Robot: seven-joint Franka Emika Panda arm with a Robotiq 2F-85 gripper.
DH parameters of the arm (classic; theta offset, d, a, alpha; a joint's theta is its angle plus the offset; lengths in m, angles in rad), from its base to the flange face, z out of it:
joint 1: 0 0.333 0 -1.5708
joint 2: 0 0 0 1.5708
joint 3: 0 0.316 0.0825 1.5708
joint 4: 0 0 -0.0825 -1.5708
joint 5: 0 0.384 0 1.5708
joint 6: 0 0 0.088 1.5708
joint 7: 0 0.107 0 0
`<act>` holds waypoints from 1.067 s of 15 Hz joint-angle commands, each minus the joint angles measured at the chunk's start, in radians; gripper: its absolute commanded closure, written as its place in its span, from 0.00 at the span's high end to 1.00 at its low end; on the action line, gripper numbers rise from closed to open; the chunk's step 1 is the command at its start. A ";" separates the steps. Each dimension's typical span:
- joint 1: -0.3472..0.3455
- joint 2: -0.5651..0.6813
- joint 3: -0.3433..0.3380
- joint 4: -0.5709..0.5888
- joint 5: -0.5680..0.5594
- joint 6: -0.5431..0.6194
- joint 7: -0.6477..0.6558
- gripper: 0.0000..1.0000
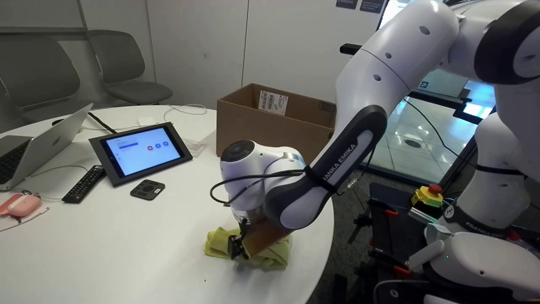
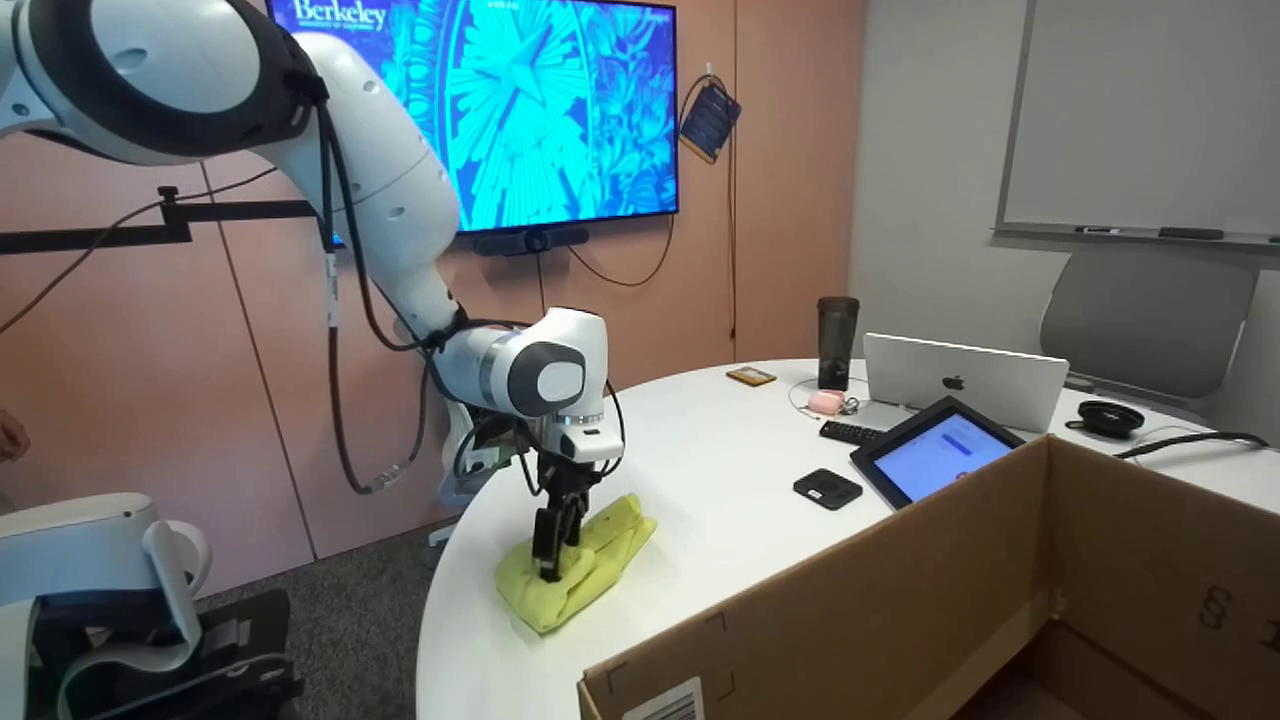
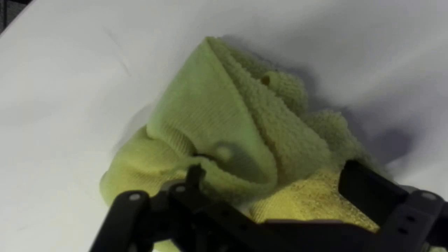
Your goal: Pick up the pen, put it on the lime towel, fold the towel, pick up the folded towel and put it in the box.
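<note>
Because this bundled yellow-green cloth towel (image 3: 206,108) looks soft and light, my spread black claw (image 3: 273,175) should pinch its middle.

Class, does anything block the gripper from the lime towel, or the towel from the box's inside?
Nothing visible stands between the gripper and the lime towel: cloth shows between its open jaws. An upright side wall of the box stands between towel and inside.
</note>
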 commanded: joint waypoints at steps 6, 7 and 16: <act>-0.017 -0.174 0.032 -0.054 -0.017 0.025 -0.114 1.00; -0.013 -0.164 0.032 -0.034 -0.026 0.028 -0.132 1.00; -0.022 -0.014 0.055 0.203 -0.073 -0.023 -0.545 1.00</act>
